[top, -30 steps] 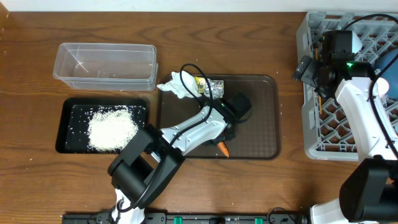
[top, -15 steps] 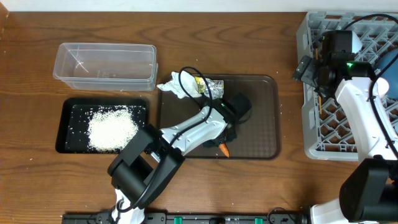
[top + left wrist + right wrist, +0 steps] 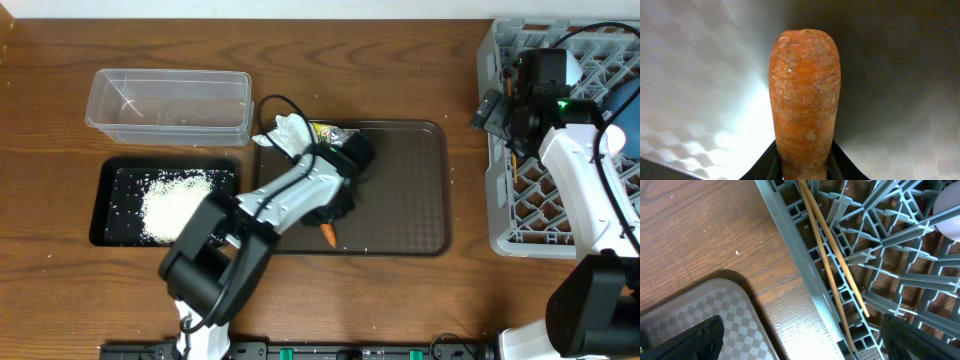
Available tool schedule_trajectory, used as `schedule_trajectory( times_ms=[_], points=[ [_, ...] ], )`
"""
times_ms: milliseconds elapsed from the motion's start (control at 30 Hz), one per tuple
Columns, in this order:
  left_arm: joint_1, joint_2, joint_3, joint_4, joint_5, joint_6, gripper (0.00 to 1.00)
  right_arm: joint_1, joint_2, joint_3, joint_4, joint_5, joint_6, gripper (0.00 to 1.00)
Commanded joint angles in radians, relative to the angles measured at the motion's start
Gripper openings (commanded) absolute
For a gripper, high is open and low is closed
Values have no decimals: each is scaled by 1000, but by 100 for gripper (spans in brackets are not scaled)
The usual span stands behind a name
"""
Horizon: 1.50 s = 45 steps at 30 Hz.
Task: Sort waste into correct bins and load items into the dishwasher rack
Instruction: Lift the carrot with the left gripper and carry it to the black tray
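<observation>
Left gripper (image 3: 330, 222) pinches the carrot (image 3: 805, 95) over the brown tray (image 3: 410, 200), near its front edge. Right gripper (image 3: 800, 337), spread wide, hovers at the dishwasher rack (image 3: 790, 235) wall, above the chopsticks (image 3: 832, 250).

Carrot (image 3: 328, 234): small, orange, at brown tray's (image 3: 410, 200) front edge.
Tissue (image 3: 285, 135), foil wrapper (image 3: 335, 133): crumpled, touching, at its far-left corner.
Rice (image 3: 180, 208): white heap in black bin (image 3: 105, 205), left of tray.
Clear tub (image 3: 170, 105): beyond bin.
Rack (image 3: 500, 215), chopsticks (image 3: 836, 255) inside: right of tray.
</observation>
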Motion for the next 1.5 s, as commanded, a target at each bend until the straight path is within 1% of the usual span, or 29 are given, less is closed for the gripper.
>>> schedule_trajectory(
  times_ms=[0, 233, 433, 567, 700, 800, 867, 900, 1033, 1200, 1467],
  points=[
    [48, -72, -7, -18, -31, 33, 20, -3, 0, -3, -2, 14, 13, 99],
    [122, -156, -7, -39, -28, 52, 19, -3, 0, -3, -2, 14, 13, 99],
    [208, -266, -7, -59, -29, 108, 19, -3, 0, -3, -2, 14, 13, 99],
    [338, -360, -7, -89, -29, 138, 19, -3, 0, -3, -2, 14, 13, 99],
    [510, -415, -7, -136, -29, 138, 20, -3, 0, -3, -2, 14, 13, 99],
    [633, -417, -8, -168, -29, 140, 20, -3, 0, -3, -2, 14, 13, 99],
    [703, -408, -16, -169, -32, 156, 24, -3, 1, -3, -2, 14, 13, 99],
    [739, -401, -21, -169, -33, 161, 24, -3, 1, -3, -2, 14, 13, 99],
    [837, -373, -39, -169, -32, 164, 24, -3, 1, -3, -2, 14, 13, 99],
    [898, -331, -54, -161, -32, 164, 24, -3, 0, -3, -2, 14, 13, 99],
    [904, -224, -88, -85, -31, 163, 25, -3, 1, -3, -2, 14, 13, 99]
  ],
)
